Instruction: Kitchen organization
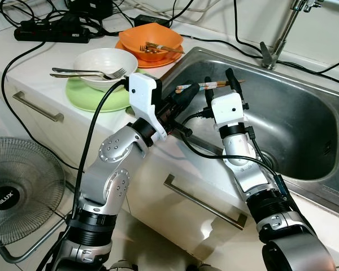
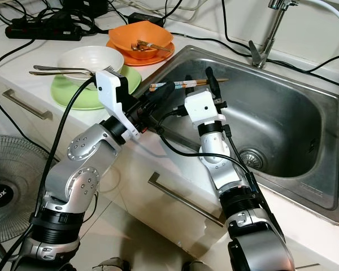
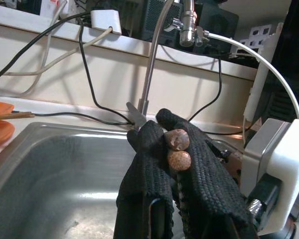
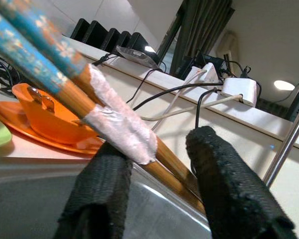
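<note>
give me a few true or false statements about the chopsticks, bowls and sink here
1. The left gripper is shut on the chopsticks. True.
2. The right gripper is closed tight on them. False: its fingers stand apart, with the chopsticks between.
3. The white bowl sits on an orange plate. False: it sits on the green plate.
4. A fork lies across the white bowl. True.
5. The sink is full of dishes. False: its basin is bare.

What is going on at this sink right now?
The robot holds a pair of chopsticks over the steel sink. The left gripper is shut on one end, while the right gripper has its fingers open around the shafts. On the counter beside the sink sit a white bowl with forks on a green plate, and an orange bowl.
</note>
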Tool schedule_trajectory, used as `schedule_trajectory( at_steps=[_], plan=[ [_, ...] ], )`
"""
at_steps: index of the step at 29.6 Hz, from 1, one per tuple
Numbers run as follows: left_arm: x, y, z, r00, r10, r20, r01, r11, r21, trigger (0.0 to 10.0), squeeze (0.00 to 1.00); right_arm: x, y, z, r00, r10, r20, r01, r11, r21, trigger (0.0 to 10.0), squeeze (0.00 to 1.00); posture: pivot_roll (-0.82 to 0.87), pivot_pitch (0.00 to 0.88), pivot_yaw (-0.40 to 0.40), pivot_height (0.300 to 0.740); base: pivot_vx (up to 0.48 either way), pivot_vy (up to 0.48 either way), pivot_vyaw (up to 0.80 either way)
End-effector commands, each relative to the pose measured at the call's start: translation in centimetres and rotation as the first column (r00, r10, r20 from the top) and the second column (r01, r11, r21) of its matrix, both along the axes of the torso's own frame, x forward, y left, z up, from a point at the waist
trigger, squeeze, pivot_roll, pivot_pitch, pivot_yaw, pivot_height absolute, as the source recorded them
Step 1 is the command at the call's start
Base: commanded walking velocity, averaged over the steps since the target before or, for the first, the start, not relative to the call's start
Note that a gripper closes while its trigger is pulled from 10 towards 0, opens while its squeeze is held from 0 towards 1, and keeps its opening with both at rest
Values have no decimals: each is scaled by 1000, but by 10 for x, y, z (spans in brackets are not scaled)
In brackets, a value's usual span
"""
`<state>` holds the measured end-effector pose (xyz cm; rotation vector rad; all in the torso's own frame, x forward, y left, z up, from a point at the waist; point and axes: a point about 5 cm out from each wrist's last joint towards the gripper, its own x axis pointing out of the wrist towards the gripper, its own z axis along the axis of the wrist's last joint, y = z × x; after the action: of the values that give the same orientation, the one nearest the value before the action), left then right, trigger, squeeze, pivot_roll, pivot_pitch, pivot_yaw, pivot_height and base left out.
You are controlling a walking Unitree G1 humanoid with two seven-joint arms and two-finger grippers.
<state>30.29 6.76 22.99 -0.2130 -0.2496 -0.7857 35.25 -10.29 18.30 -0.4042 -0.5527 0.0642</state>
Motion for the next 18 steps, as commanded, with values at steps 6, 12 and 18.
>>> schedule_trajectory(
  at_steps=[6,12,18],
  plan=[
    [-1,0,-4,1000,-6,-17,6,1000,17,10000,0,-1,-2,-5,1000,-3,-16,4,1000,16,0,0,131,85,-24,740,0,0,0],
    [3,1,-9,1000,25,-19,-24,999,46,10000,722,-1,-2,-5,1000,-3,-16,3,1000,17,0,0,129,84,-22,740,0,0,0],
    [6,3,-10,998,43,-37,-42,999,29,10000,1000,0,-3,-5,1000,-6,-15,6,1000,16,0,0,129,82,-24,740,0,0,0]
  ],
)
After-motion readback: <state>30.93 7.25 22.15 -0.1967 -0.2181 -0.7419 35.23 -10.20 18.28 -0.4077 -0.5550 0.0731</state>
